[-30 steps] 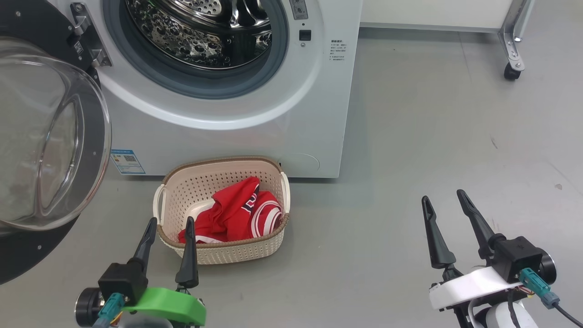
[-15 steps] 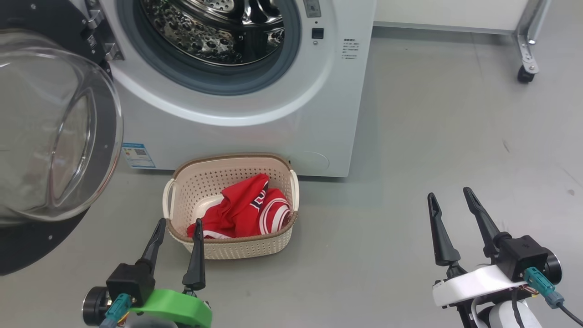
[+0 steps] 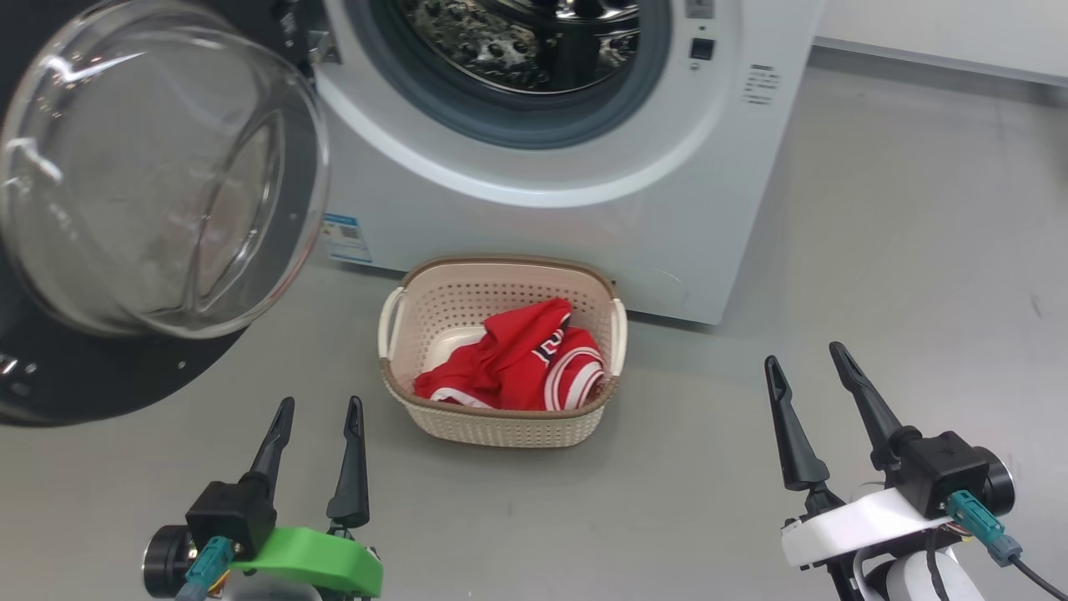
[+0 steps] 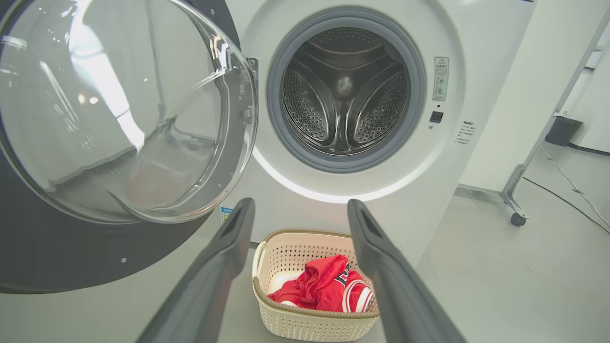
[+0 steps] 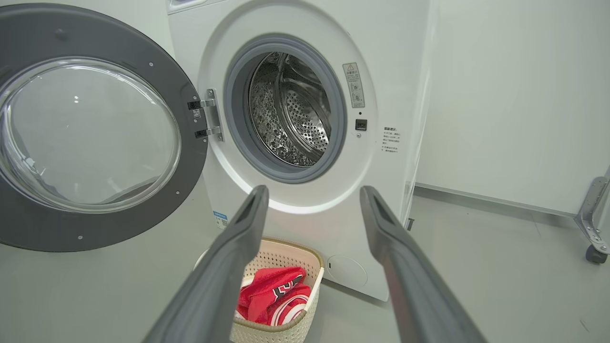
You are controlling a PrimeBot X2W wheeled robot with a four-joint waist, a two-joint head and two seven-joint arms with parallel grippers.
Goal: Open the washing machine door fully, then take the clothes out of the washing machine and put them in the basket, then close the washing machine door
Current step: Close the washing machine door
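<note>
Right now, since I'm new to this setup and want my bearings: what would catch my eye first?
The door stands wide open at the washer's left, its big glass bowl facing out. Next come the bright red clothes, heaped in the basket on the floor just before the washer. Above them is the shiny steel drum, with no clothes seen in it.

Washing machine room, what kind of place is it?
Probably a laundry corner in a lab or workshop: a front-loading washing machine on a bare grey floor, a basket of red clothes before it, and a wheeled metal frame by a wall.
</note>
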